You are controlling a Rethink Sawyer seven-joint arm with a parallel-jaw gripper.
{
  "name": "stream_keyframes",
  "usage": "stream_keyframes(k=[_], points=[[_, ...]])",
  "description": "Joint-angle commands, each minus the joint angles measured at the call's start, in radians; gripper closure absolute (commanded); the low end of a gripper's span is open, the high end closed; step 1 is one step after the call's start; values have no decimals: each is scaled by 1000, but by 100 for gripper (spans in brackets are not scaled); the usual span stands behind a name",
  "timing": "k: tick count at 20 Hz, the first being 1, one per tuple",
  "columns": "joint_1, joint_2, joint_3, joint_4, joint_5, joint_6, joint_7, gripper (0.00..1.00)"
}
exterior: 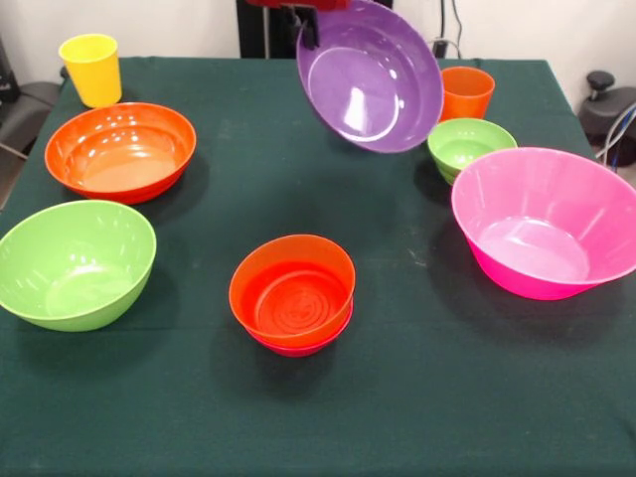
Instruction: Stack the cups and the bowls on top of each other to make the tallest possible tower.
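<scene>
A: Nearest the camera?
B: The tower [292, 294], front centre of the green tablecloth [298, 417]. Small orange bowl [294, 283] nested in the small red-magenta bowl [303, 343]; only a thin magenta edge shows under it.

A: Left side?
B: Large lime green bowl [75, 263] at the left edge, upright. Behind it the big orange bowl [119, 151], upright, apart from the lime one. Yellow cup [91, 69] at the far left corner, upright, just behind the orange bowl.

A: Right side?
B: Huge pink bowl [547, 224], runs off the right edge. Small green bowl [470, 147] just behind its rim, looks close to touching, can't confirm. Orange cup [466, 92] right behind the green bowl, upright.

A: Purple bowl?
B: Purple bowl [370, 75] is up in the air, far centre, tipped hard so the inside faces the camera. Off the table, shadow below it on the cloth.

A: Gripper?
B: Gripper [307, 22] only partly shows at the top edge, dark finger at the bowl's upper left rim. It's clamped on that rim, carrying the bowl.

A: Purple cup?
B: Can't see one.
</scene>
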Motion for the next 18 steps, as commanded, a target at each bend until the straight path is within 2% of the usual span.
stream_keyframes(k=[1, 8, 14, 18], points=[[64, 118, 58, -200, -27, 115, -96, 100], [88, 198, 62, -354, -53, 148, -154, 100], [75, 229, 57, -428, -49, 196, -173, 100], [61, 282, 56, -534, -72, 248, -210, 100]])
